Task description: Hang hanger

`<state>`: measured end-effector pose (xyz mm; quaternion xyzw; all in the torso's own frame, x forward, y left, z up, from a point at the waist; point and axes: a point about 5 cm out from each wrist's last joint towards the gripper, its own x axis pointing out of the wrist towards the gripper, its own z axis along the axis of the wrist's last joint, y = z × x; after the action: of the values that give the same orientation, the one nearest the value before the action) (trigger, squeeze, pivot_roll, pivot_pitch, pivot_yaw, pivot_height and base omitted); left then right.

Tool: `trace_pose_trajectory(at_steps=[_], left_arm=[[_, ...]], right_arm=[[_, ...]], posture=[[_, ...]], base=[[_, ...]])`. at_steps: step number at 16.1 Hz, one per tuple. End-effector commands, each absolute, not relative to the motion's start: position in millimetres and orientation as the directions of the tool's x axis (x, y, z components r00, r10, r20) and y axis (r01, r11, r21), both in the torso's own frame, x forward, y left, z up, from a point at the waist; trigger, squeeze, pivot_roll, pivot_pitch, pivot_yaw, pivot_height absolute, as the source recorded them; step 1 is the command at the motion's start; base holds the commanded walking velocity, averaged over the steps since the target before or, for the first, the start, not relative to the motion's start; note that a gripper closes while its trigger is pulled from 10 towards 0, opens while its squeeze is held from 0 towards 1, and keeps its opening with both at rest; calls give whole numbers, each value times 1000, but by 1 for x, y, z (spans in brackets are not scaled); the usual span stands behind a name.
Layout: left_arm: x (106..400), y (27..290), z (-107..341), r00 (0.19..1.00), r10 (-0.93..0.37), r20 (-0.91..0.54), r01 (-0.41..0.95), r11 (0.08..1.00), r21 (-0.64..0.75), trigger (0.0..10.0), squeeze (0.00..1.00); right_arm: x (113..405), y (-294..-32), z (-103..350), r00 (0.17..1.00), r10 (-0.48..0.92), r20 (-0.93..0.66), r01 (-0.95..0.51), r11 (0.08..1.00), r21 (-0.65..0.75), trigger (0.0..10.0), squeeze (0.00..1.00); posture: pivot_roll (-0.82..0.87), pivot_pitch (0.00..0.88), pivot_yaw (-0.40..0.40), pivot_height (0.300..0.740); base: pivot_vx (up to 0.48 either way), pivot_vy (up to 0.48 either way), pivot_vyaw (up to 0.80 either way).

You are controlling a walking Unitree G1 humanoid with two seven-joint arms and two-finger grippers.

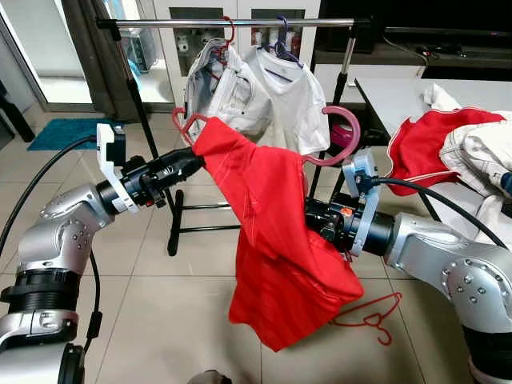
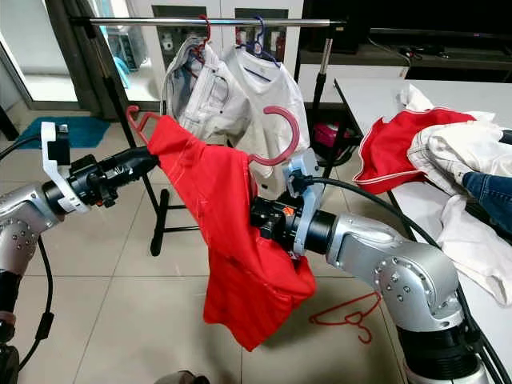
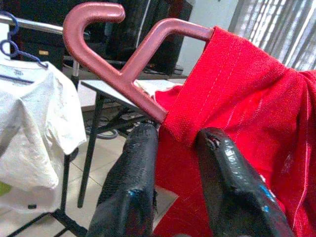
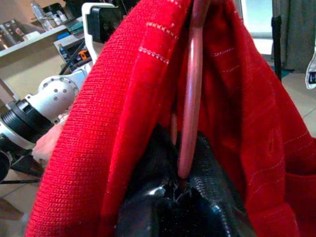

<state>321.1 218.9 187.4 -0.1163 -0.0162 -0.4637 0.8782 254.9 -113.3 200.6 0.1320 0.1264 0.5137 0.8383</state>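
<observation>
Red shirt [image 1: 272,232] on a pink hanger [image 1: 340,136], held up between both arms at the scene's centre. Left gripper [image 3: 173,148] at nine o'clock, open at the shirt's edge beside the hanger. Right gripper [image 4: 182,192] at three o'clock, closed on the hanger inside the cloth. Clothes rail [image 1: 232,23] at twelve o'clock, well apart.

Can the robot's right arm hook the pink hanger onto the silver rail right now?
Probably not yet. The right gripper holds the pink hanger low, its hook well below the rail. The way up looks free beside the white shirt, but the left gripper's open fingers are still at the red shirt.
</observation>
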Motion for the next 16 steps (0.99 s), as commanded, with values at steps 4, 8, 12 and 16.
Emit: trace_pose_trajectory(at_steps=[4, 8, 12, 16], left_arm=[[317, 218, 192, 572, -804, 164, 818, 544, -186, 0, 0], [316, 217, 193, 588, -788, 182, 807, 561, -183, 0, 0], [318, 221, 199, 638, -720, 273, 770, 602, -212, 0, 0], [317, 221, 204, 638, -710, 299, 770, 603, -209, 0, 0]], right_arm=[[257, -113, 207, 455, 889, -50, -834, 445, 326, 10000, 0], [259, -115, 203, 485, 872, -64, -814, 477, 331, 10000, 0], [262, -117, 200, 512, 855, -76, -794, 506, 337, 10000, 0], [264, -119, 196, 526, 845, -99, -780, 526, 339, 10000, 0]], posture=[[-85, 0, 34, 740], [-86, 0, 41, 740], [-87, 0, 42, 740], [-86, 0, 39, 740]], base=[[0, 0, 0], [0, 0, 0], [0, 0, 0], [0, 0, 0]])
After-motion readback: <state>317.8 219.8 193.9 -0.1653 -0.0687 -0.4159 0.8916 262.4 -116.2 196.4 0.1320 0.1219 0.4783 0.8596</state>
